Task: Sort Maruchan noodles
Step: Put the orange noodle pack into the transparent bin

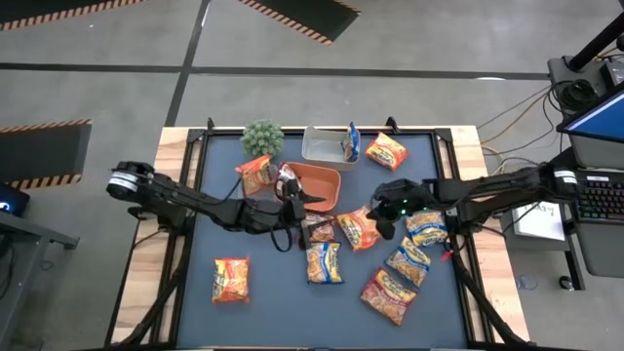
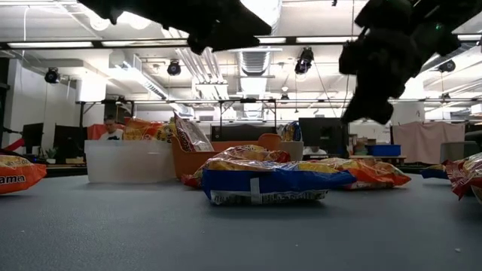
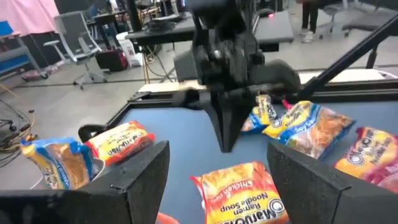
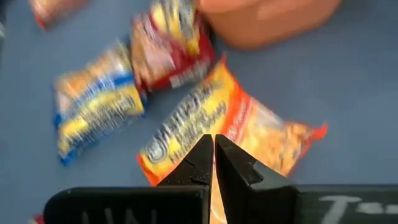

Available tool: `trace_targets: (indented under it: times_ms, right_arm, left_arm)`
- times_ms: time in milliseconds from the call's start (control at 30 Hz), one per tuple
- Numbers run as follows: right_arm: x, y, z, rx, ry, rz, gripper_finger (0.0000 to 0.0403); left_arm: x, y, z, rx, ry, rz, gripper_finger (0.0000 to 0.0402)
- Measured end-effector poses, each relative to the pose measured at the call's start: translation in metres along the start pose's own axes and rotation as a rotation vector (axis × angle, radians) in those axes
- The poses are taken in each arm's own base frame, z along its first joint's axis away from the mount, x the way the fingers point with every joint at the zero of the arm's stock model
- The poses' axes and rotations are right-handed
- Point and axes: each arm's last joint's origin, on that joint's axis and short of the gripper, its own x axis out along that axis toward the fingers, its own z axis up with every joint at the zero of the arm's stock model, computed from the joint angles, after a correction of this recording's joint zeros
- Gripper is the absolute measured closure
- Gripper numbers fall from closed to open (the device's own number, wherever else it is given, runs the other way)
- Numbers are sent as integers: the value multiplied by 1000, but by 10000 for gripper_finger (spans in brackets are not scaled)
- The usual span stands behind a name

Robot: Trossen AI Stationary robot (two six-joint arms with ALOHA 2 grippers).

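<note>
I read this as mid-sort, between picks: neither arm has a packet in hand. My right gripper (image 1: 382,216) hangs above the middle of the desk (image 1: 263,302) with its fingers pressed together and empty, right over an orange packet (image 4: 227,127) that lies flat just beside the orange tray (image 1: 327,182). My left gripper (image 3: 217,180) sits by the tray's near corner, fingers spread wide with nothing between them, looking across at that same orange packet. The rest of the Maruchan noodles (image 1: 390,278) lie scattered: a cluster near the right arm, one alone (image 1: 231,279) toward the front left, one (image 1: 256,174) by the small plant (image 1: 261,136), and two at the clear tub (image 1: 327,146) at the back. Next, I judge, the right fingers must open before dropping onto the orange packet; it is glossy and flat, so the grip may slip. I cannot tell what lies inside the tray, since the left arm covers part of it, and the low view hides most packets behind the blue-and-yellow one (image 2: 263,184).
</note>
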Motion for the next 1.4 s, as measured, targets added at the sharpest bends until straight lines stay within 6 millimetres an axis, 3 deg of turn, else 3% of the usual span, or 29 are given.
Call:
trace_targets:
  times_ms: [167, 300, 567, 800, 1000, 1200, 1400]
  right_arm:
    - [-27, -1, -4, 62, -10, -3, 394]
    - [-36, 0, -13, 76, 21, -9, 394]
    - [-23, -4, -33, 48, -52, 59, 394]
    - [-8, -15, -51, 138, -95, 76, 394]
    - [-4, -20, -58, 194, -70, 35, 394]
    - [-3, -18, -53, 332, -69, 37, 388]
    - [-1, -19, -54, 399, -41, 16, 329]
  left_arm:
    - [20, -12, -8, 7, 20, -25, 150]
    - [35, -20, -15, 14, 42, -36, 150]
    - [55, -32, -36, 12, 102, -58, 150]
    - [67, -39, -53, -17, 150, -57, 169]
    - [92, -52, -64, -10, 176, -81, 214]
    - [114, -65, -78, 56, 322, -107, 289]
    - [121, -69, -88, 84, 383, -108, 363]
